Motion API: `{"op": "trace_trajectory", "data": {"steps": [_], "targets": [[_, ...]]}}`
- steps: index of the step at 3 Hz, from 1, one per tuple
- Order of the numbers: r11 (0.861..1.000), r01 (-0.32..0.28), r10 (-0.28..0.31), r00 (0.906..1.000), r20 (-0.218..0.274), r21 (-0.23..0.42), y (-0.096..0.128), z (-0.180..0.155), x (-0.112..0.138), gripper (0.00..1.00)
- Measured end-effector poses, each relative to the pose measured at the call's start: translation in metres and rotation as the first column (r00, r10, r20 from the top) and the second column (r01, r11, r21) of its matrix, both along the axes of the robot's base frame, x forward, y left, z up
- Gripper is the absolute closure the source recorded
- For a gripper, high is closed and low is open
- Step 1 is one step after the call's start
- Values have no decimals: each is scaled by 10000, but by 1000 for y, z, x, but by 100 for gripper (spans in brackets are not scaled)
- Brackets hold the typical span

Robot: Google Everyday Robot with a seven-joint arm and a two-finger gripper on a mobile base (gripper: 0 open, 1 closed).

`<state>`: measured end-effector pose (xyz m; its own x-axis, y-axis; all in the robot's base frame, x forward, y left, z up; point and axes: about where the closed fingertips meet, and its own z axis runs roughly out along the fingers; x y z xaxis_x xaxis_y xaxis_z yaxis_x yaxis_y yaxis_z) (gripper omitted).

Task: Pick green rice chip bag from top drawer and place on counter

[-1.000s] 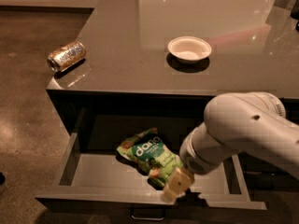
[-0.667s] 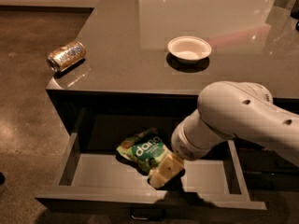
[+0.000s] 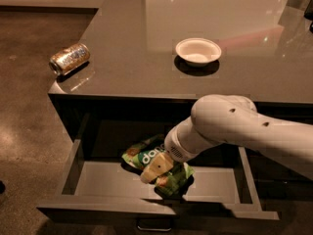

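Observation:
The green rice chip bag [image 3: 146, 154] lies crumpled in the open top drawer [image 3: 102, 180], near its middle, with white lettering facing up. My gripper [image 3: 154, 170] hangs from the white arm [image 3: 234, 129] that reaches in from the right; its tan fingers sit right on the bag's front part. The bag's right half is partly hidden by the gripper. The counter [image 3: 146, 43] is the dark glossy top above the drawer.
A white bowl [image 3: 198, 51] stands on the counter's middle. A shiny speckled drink can [image 3: 69, 58] lies on its side at the counter's left edge. The drawer's metal pull handle [image 3: 154, 225] shows at the bottom. Brown floor lies to the left.
My arm and gripper have moved left and back in the drawer, from the bag's front right corner onto the bag itself. The bag has stayed in place.

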<state>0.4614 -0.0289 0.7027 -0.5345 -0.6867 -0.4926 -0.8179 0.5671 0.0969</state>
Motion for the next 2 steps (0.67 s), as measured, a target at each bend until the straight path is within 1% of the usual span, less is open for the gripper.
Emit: {"op": "trace_trajectory", "data": {"steps": [1,2], "targets": [[9982,595,-598,9978,274,112,4,-16,17,0],[9938,1105,-1108,9934,310,93,4,-40,30,0]]}}
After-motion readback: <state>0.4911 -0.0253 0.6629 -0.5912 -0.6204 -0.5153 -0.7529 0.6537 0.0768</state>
